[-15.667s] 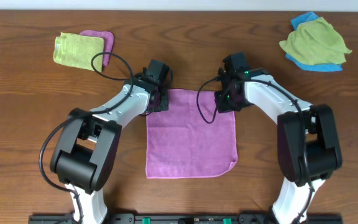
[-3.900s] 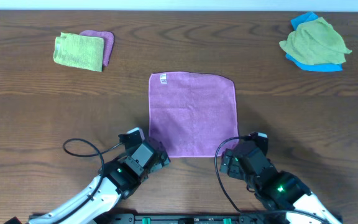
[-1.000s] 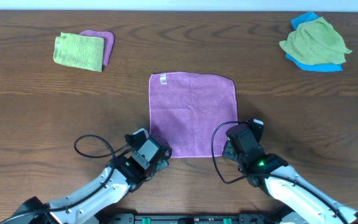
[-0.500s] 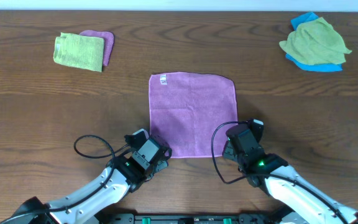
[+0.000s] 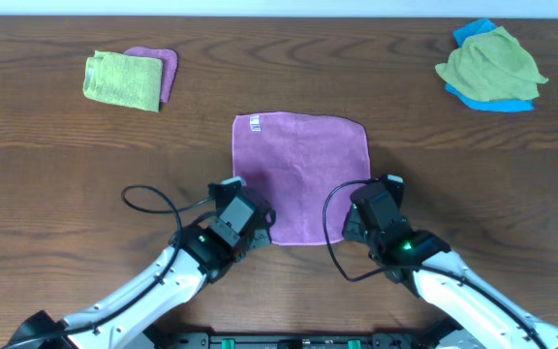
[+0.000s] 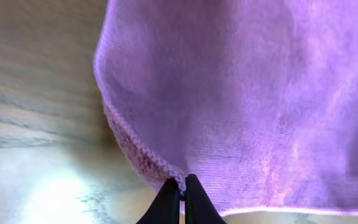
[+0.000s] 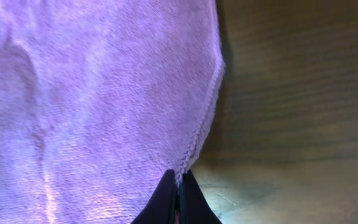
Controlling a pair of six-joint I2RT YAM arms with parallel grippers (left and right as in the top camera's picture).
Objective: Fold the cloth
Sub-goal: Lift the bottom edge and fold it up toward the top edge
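The lilac-purple cloth lies on the table's middle, its small white label at the far left corner. My left gripper is shut on the cloth's near left corner, which is lifted off the table. In the left wrist view the black fingertips pinch the cloth's hem. My right gripper is shut on the near right corner, also raised. In the right wrist view its fingertips clamp the cloth's stitched edge.
A folded lime-green cloth on a small purple one lies at the far left. A crumpled green cloth on a blue one lies at the far right. Black cables loop beside both arms.
Both grippers have moved toward the front edge, to the cloth's near corners, and raised them. The cloth's near edge has drawn back.
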